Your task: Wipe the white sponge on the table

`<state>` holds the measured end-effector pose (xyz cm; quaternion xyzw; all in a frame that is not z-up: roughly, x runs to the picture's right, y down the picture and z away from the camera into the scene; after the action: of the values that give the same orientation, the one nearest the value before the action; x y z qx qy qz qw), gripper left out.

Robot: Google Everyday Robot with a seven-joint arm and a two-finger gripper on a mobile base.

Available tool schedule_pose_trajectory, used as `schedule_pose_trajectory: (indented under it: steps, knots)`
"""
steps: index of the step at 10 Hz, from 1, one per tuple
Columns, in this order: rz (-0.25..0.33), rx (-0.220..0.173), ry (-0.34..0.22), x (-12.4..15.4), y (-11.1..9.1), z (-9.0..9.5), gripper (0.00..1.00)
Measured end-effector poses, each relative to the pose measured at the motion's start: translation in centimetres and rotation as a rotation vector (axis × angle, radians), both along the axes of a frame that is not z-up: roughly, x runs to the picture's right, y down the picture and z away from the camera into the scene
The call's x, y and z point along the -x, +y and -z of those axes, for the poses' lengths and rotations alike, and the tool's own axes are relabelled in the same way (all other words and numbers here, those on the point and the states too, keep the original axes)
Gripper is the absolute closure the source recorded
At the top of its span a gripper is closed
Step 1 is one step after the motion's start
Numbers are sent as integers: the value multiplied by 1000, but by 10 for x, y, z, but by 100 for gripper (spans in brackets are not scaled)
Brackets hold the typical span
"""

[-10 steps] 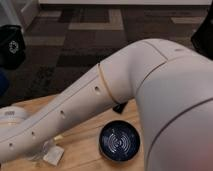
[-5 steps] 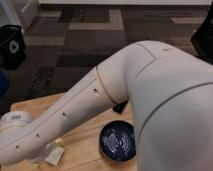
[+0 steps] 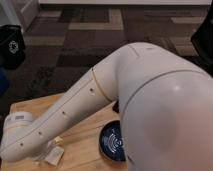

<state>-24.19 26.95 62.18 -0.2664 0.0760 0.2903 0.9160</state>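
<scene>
While the black plastic bin (image 3: 10, 46) on the carpet stands far beyond the gripper, the change is lower down. The robot's two-finger gripper (image 3: 41, 151), at the bottom left under the white wrist, has dropped closer to the light wooden butcher-block table (image 3: 30, 106) over the last second. Whether it is open or closed cannot be told. Just right of the gripper, the small flat square white sponge (image 3: 55, 156) lies on the wood roughly where it was. Farther right, the round dark blue disc with white rings (image 3: 113, 143) is now more covered by the bulky white arm (image 3: 150, 100). The descent suggests a grasp is near; wiping seems not begun.
</scene>
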Motion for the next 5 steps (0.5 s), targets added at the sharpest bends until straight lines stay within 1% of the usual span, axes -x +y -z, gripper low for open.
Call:
schedule_pose_trajectory:
  steps: [2, 5]
  knots:
    - [-5, -2, -18, 6, 7, -7, 35]
    - [-25, 1, -33, 4, 16, -19, 35]
